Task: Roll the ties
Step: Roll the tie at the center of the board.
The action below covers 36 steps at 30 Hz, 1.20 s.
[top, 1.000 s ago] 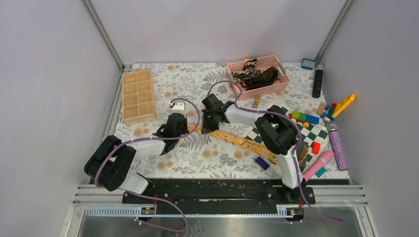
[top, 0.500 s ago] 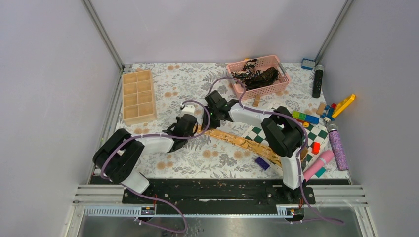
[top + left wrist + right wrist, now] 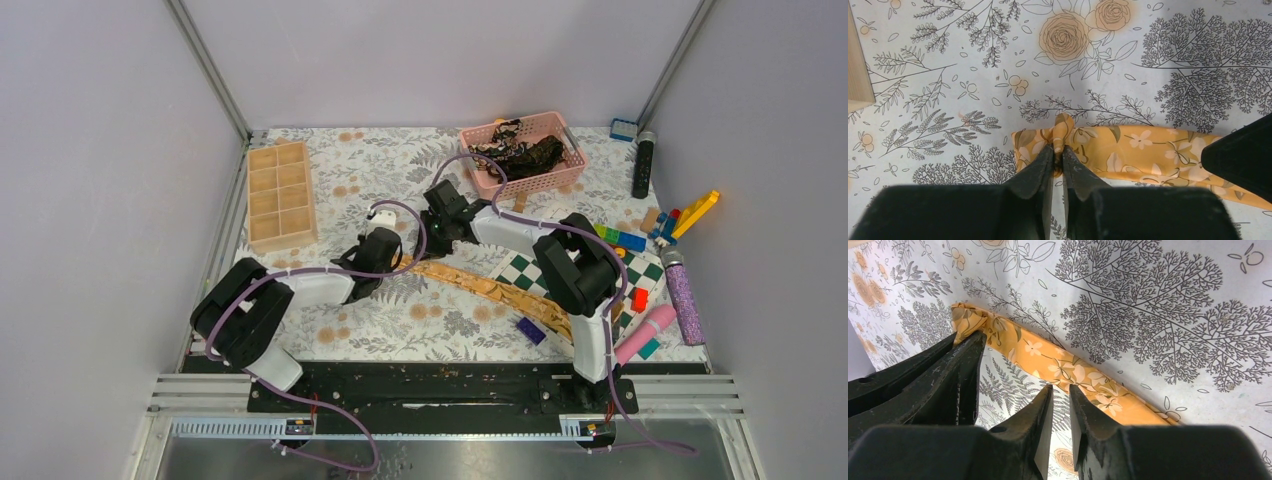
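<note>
The golden-tan tie (image 3: 490,288) lies flat, running from mid-table to the right arm's base. My left gripper (image 3: 392,263) is shut on its left end, pinching a small fold of fabric (image 3: 1062,131) between the fingertips (image 3: 1045,160). My right gripper (image 3: 434,243) hovers just behind and right of that end. Its jaws (image 3: 1060,390) are nearly together with a thin gap and hold nothing, above the tie (image 3: 1068,367). The dark ties (image 3: 515,155) lie bunched in the pink basket (image 3: 527,187) at the back.
A green-and-white checkered board (image 3: 530,272) lies under the tie's right part. A wooden compartment box (image 3: 280,195) is at back left. Toy bricks (image 3: 617,238), a pink cylinder (image 3: 645,335), a purple glitter tube (image 3: 684,298) and a black cylinder (image 3: 643,163) crowd the right side.
My left gripper stayed at the tie's left end and pinches it. My right gripper drew back and slightly right, away from that end.
</note>
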Each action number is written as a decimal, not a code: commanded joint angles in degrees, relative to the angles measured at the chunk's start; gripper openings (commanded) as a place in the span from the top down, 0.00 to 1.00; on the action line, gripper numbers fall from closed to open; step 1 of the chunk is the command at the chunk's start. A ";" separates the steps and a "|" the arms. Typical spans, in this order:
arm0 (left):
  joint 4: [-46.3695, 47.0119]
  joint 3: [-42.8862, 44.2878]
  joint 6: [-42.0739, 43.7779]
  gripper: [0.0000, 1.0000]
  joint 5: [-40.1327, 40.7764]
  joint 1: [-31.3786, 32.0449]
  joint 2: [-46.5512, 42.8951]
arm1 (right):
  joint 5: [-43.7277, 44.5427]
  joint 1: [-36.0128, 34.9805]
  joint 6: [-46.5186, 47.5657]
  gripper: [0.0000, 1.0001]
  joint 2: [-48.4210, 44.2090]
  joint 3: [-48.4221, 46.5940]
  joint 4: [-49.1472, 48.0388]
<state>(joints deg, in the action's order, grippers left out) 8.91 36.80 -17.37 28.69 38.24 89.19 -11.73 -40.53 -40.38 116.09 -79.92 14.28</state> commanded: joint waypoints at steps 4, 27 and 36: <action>-0.16 2.51 -0.02 0.90 -2.33 0.24 0.64 | -1.42 0.97 -0.31 0.73 -2.99 0.39 -1.50; 0.77 1.98 -0.36 0.47 -5.23 0.24 -0.66 | -2.84 2.13 -0.03 0.67 -1.98 -1.32 -1.52; 0.79 2.29 -0.59 0.37 -6.12 0.21 -1.66 | -3.64 2.75 -0.17 0.67 -1.12 -3.03 -1.40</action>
<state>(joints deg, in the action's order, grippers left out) 7.66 37.63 -17.80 23.94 38.24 89.73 -14.13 -38.41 -40.38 116.09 -80.16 13.85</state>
